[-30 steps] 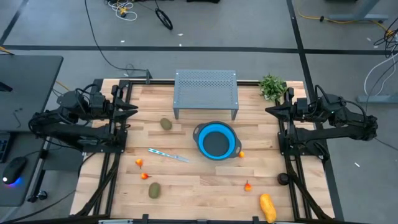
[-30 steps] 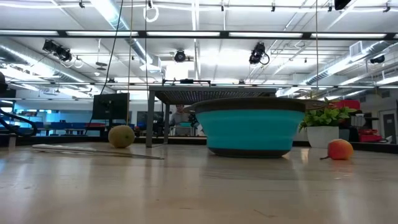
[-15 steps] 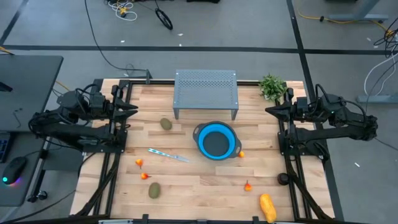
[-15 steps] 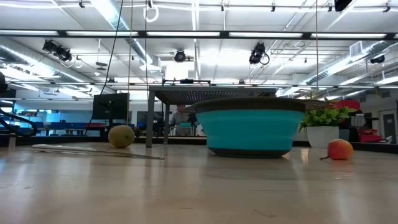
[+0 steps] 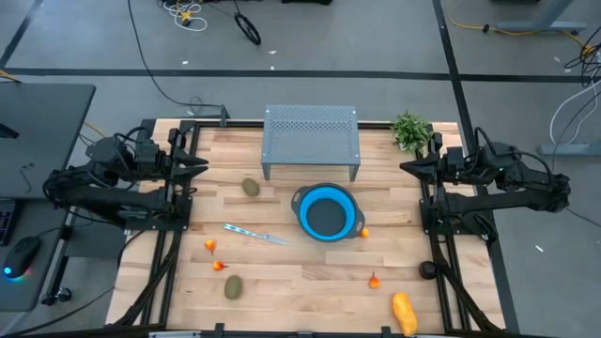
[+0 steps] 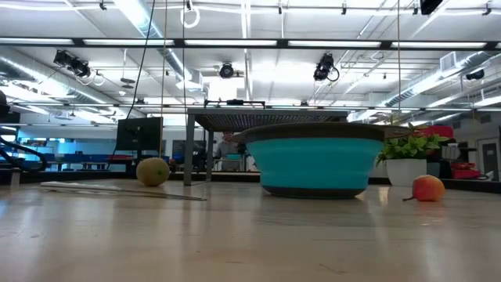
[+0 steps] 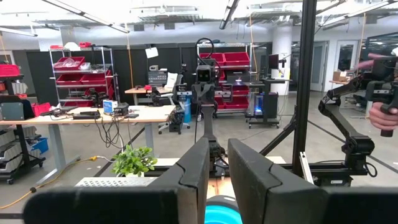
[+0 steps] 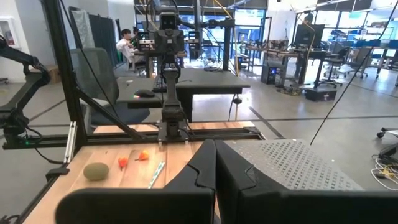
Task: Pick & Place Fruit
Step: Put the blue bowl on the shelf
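The left gripper point(image 5: 203, 165) hangs at the left edge of the worktop point(image 5: 282, 282), its two fingers point(image 7: 196, 171) only a narrow slit apart and with nothing between them. The right gripper point(image 5: 406, 166) waits at the right edge, its fingers point(image 8: 202, 165) pressed fully together, also holding nothing.

All the fruit lies on the wood, well apart from both grippers. One kiwi point(image 5: 251, 187) rests just in front of the grey perforated stand point(image 5: 311, 139), toward the left. The second kiwi point(image 5: 233, 286) is near the front edge on the left side. Two small red fruits point(image 5: 215, 255) lie behind this kiwi, slightly to its left. Another small red fruit point(image 5: 364, 233) touches or almost touches the right side of the blue bowl point(image 5: 328, 212), which stands in the middle. One more red fruit point(image 5: 375, 281) lies toward the front right. The long yellow-orange fruit point(image 5: 405, 313) is at the front right corner.

A thin knife-like stick point(image 5: 254, 234) lies left of the bowl. A green plant point(image 5: 410, 130) stands at the back right corner.
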{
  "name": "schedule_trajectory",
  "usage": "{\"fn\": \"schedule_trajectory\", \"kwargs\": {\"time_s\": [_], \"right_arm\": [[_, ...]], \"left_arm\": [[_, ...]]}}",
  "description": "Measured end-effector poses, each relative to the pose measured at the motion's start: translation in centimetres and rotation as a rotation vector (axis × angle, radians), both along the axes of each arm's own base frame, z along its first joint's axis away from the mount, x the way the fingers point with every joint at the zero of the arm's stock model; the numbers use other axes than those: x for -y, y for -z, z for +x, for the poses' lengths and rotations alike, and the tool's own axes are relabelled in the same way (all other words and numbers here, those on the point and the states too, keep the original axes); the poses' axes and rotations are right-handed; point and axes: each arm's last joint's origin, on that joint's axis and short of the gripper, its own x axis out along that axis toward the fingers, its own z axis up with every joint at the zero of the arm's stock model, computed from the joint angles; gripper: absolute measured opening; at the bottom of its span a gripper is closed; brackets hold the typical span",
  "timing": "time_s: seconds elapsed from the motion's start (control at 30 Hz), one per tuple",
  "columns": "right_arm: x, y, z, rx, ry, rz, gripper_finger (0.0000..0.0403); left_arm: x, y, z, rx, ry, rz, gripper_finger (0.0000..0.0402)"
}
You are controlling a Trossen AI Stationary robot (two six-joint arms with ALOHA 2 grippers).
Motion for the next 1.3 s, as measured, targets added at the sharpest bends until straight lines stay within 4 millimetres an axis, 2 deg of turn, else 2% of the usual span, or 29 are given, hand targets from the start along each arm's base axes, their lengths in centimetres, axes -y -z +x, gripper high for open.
{"fn": "schedule_trajectory", "kwargs": {"time_s": [0.37, 0.8, 1.1, 1.3], "right_arm": [[0.0, 0.8, -0.1, -0.083, 0.002, 0.036, 0.0], [0.0, 2.6, -0.6, -0.266, 0.003, 0.038, 0.0], [0.0, 5.1, 0.0, -0.34, 0.011, 0.107, 0.0], [0.0, 6.1, -0.5, -0.325, 0.017, 0.142, 0.0]], "left_arm": [[0.0, 0.0, 0.0, 0.0, 0.0, 0.0, 0.0067], [0.0, 0.0, 0.0, 0.0, 0.0, 0.0, 0.0068], [0.0, 0.0, 0.0, 0.0, 0.0, 0.0, 0.0068], [0.0, 0.0, 0.0, 0.0, 0.0, 0.0, 0.0067]]}}
